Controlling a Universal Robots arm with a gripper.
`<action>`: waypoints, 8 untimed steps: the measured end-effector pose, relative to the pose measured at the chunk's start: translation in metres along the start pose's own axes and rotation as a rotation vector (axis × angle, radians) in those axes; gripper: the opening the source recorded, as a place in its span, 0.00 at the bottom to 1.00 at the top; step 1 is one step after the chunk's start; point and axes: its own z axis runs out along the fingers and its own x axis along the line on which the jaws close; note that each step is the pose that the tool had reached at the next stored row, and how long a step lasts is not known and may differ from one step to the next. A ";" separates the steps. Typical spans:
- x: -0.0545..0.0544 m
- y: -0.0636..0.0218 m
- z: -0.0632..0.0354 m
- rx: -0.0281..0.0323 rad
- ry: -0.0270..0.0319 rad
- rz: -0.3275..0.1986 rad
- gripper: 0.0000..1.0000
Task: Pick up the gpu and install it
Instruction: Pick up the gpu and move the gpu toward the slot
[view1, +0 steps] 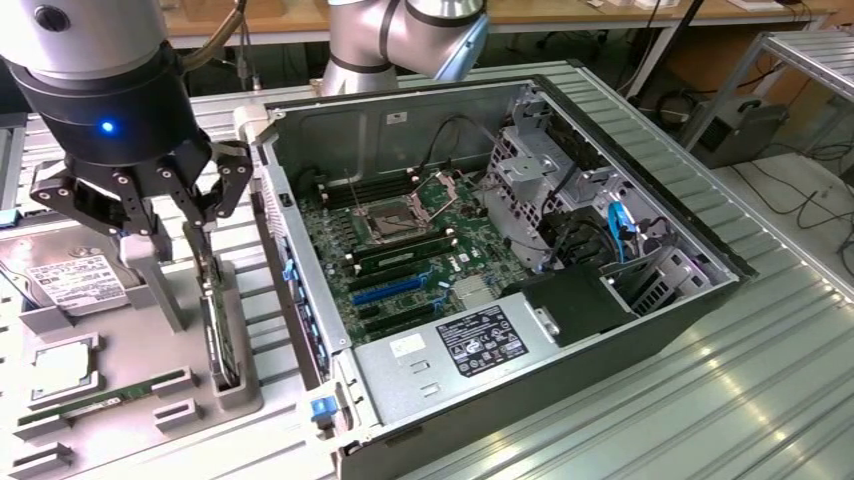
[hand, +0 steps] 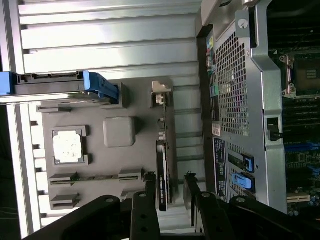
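Hand: fingers apart, straddling one end of the gpu, with no clamping evident. The gpu stands on edge in the grey holder tray at lower left of the exterior frame. It is not yet lifted, and installation is outstanding. The blue expansion slots in the open computer case at centre appear vacant. A hard drive and memory stick lie nearby. The case wall stands between tray and slots and is judged the main obstruction.
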 end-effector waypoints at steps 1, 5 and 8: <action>0.000 -0.0001 0.0018 0.0001 0.0001 0.000 0.36; 0.002 -0.0004 0.0093 0.0001 0.0001 0.000 0.36; 0.004 -0.0007 0.0144 0.0001 0.0002 0.000 0.36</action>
